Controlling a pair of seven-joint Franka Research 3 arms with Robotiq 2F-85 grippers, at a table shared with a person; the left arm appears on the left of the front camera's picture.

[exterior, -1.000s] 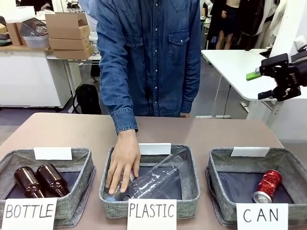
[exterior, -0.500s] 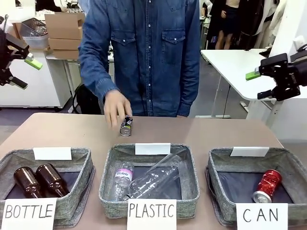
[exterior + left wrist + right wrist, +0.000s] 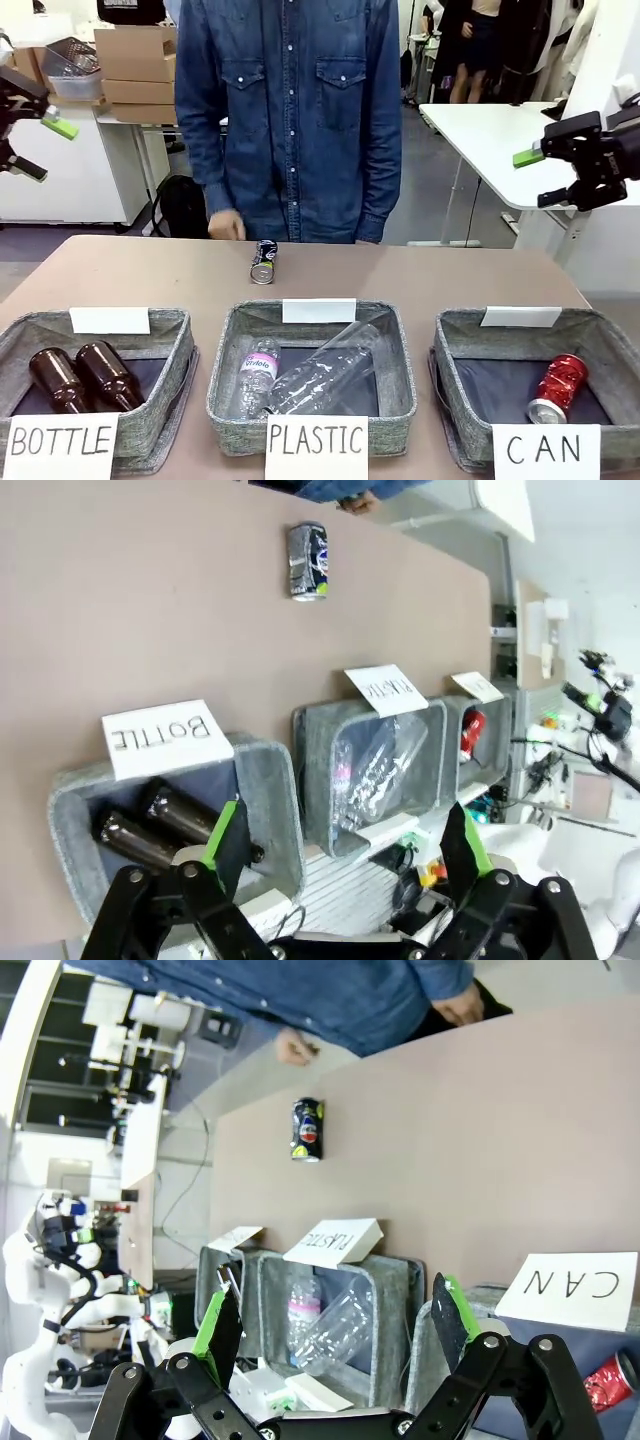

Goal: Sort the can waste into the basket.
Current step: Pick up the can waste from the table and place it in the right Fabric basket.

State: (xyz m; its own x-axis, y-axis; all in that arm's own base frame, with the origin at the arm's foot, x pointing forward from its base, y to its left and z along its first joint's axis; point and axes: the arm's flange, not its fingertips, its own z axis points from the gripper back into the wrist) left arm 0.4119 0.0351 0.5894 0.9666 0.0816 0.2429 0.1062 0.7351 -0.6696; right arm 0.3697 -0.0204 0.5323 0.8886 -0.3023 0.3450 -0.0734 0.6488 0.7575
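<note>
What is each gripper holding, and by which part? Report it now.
Nothing is held. The left gripper and right gripper both hang open and empty above the table; the black-blue can lies loose on it.

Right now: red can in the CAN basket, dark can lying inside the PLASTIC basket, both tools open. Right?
Not quite. The dark can lies on the bare table beyond the PLASTIC basket, not inside it; the front view shows this. The rest holds: the red can is in the CAN basket, and the left tool and right tool are open.
</note>
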